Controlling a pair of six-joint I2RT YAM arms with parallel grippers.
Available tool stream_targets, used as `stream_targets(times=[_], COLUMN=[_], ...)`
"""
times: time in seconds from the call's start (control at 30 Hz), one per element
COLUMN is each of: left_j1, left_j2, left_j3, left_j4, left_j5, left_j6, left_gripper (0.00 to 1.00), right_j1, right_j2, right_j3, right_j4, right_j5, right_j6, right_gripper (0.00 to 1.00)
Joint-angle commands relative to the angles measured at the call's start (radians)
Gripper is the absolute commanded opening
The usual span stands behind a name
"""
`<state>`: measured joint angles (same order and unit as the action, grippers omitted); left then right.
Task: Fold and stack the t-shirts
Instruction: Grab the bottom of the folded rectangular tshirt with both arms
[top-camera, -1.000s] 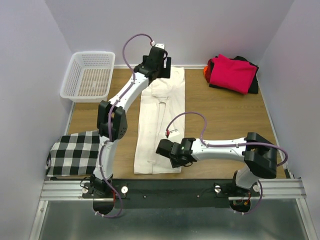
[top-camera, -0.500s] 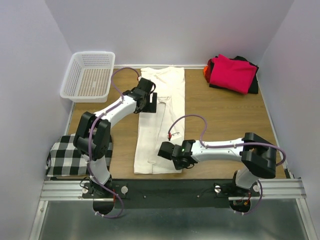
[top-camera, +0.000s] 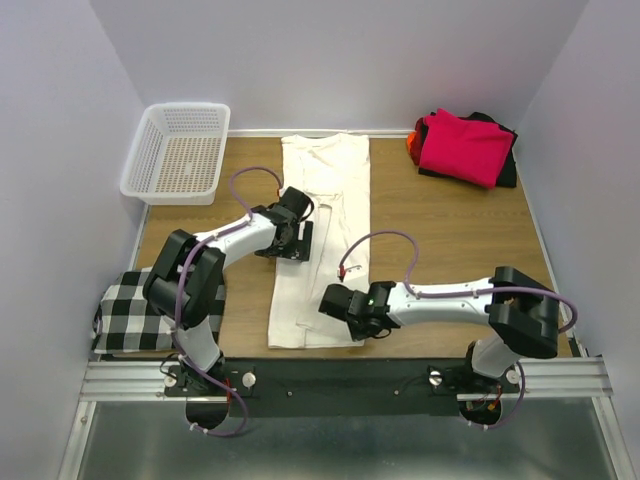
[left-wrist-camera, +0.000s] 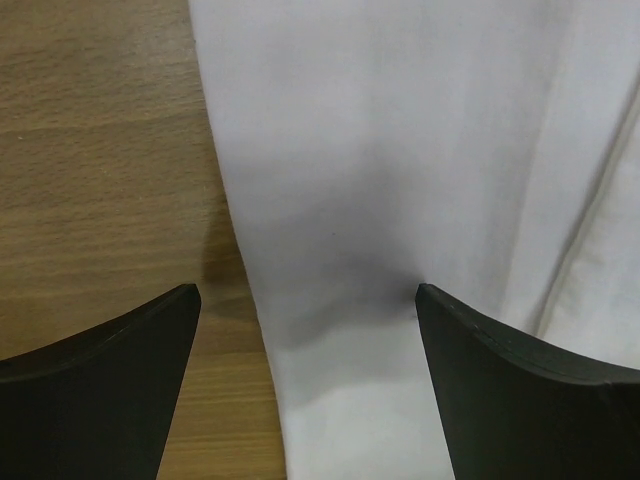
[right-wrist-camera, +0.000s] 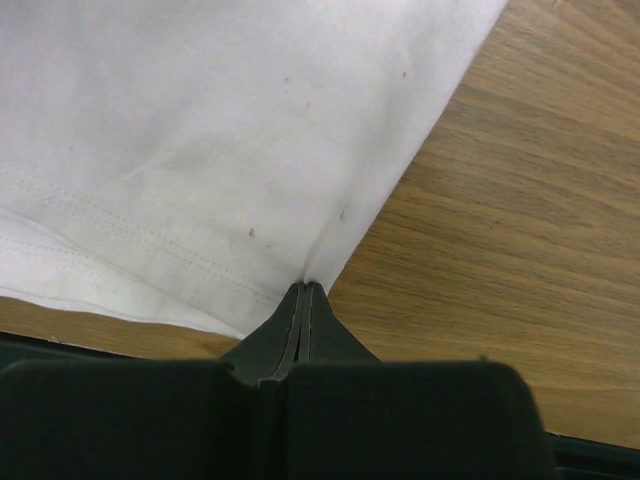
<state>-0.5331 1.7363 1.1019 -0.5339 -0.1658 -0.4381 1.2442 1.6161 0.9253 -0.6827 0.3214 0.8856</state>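
The cream t-shirt (top-camera: 325, 190) lies folded into a long narrow strip down the middle of the table. My left gripper (top-camera: 290, 243) is open just above its left edge, about halfway along. In the left wrist view the fingers (left-wrist-camera: 120, 390) straddle the edge of the cream fabric (left-wrist-camera: 400, 150) and hold nothing. My right gripper (top-camera: 350, 315) is shut on the shirt's right edge near the bottom hem. The right wrist view shows the fabric (right-wrist-camera: 200, 130) pinched at the fingertips (right-wrist-camera: 305, 300). Folded magenta-red (top-camera: 465, 145), black (top-camera: 507, 158) and orange (top-camera: 412, 146) shirts are piled at the back right.
A white mesh basket (top-camera: 178, 152) stands at the back left. A black-and-white checked cloth (top-camera: 150, 305) lies at the near left by the left arm's base. Bare wood (top-camera: 450, 230) lies between the cream shirt and the pile. Walls close in on both sides.
My left arm has drawn back from the shirt's far end to the middle of its left edge. The right gripper has just closed at the near right edge.
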Motion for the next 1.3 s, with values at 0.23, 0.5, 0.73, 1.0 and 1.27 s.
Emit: stream_targets(times=[0.23,0.5,0.73,1.0,1.27], left_j1=[-0.033,-0.034,-0.041,-0.056,-0.057], left_j2=[0.114,0.144,0.129,-0.093,-0.484], left_j3=[0.0,-0.002,-0.008,-0.019,-0.154], left_j4=[-0.063,-0.046,-0.038,-0.029,-0.044], left_j5=[-0.097,-0.081,-0.077,-0.019,0.095], left_j6=[-0.047,-0.037,-0.036,-0.037,-0.091], left_gripper=[0.98,0.98,0.98,0.98,0.98], right_j1=[0.011,0.011,0.011,0.014,0.014], right_j2=[-0.097,-0.166,-0.182,-0.211,-0.237], right_j3=[-0.12,-0.137,-0.155,-0.112,-0.075], right_j4=[-0.057,-0.103,-0.11,-0.104,-0.104], right_j5=[-0.05,-0.047,-0.053,-0.028,0.008], right_j6=[0.049,0.067,0.07,0.07,0.091], right_gripper=[0.01,0.01,0.06,0.54,0.59])
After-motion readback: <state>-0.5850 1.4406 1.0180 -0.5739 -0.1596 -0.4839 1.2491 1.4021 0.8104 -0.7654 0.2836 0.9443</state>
